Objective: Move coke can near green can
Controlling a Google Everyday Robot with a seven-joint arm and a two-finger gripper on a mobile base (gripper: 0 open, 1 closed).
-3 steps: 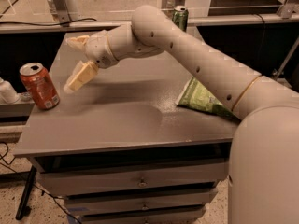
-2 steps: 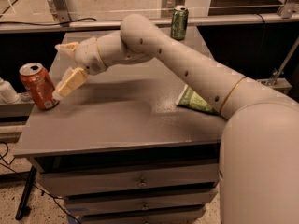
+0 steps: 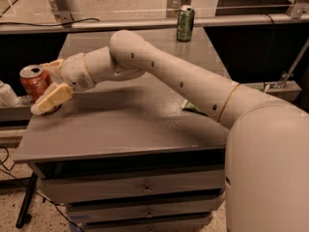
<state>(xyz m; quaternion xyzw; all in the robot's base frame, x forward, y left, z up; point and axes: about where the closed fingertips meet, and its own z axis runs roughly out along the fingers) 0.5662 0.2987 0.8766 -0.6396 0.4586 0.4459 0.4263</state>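
One view — high, from behind the arm (image 3: 193, 86), looking down across the table (image 3: 145, 127) — gripper (image 3: 42, 88) far left.

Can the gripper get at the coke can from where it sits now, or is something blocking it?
Probably yes. The gripper is open at the table's left edge, right against the coke can, and nothing lies between them. The green can stands far off at the back edge.

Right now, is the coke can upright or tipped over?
Upright: the coke can stands on its base at the table's left edge, silver top facing up. The hand, open, is right beside it.
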